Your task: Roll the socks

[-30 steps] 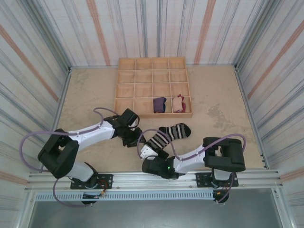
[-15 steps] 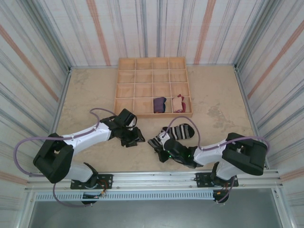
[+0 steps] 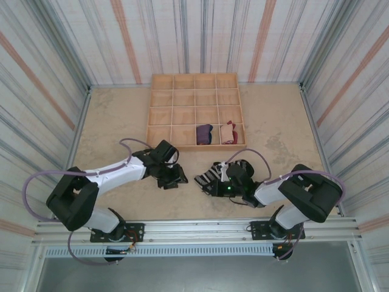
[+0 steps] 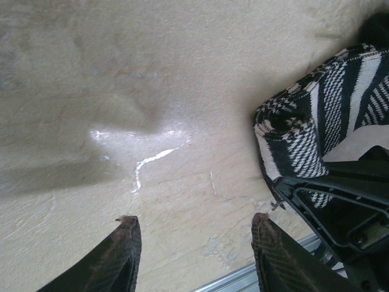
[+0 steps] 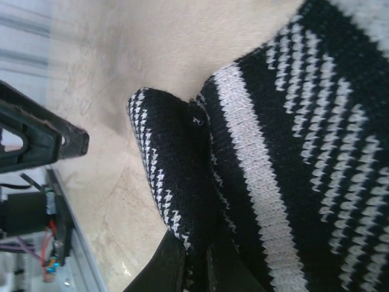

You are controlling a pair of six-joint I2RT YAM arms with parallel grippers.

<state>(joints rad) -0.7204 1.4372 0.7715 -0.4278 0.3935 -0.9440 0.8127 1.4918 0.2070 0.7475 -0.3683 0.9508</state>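
Observation:
The black-and-white striped sock (image 3: 214, 173) lies bunched on the table in front of the tray, its near end folded over (image 5: 164, 182). My right gripper (image 3: 208, 180) is shut on that folded end; its dark fingers (image 5: 167, 271) pinch the knit from below. My left gripper (image 3: 174, 177) hovers open just left of the sock, its fingertips (image 4: 129, 226) apart over bare table, the sock (image 4: 304, 131) to its right. A purple sock (image 3: 204, 134) and a tan and red sock (image 3: 228, 132) sit in neighbouring cells of the tray.
The wooden grid tray (image 3: 161, 115) stands at the back centre, most cells bare. Striped walls close in three sides. A metal rail (image 3: 194, 228) runs along the near edge. The right arm's cable (image 3: 255, 155) arches over the sock.
The right arm has swung right and forward, carrying the sock's near end with it, so the stretched sock is now shorter and bunched. The left gripper has hardly moved.

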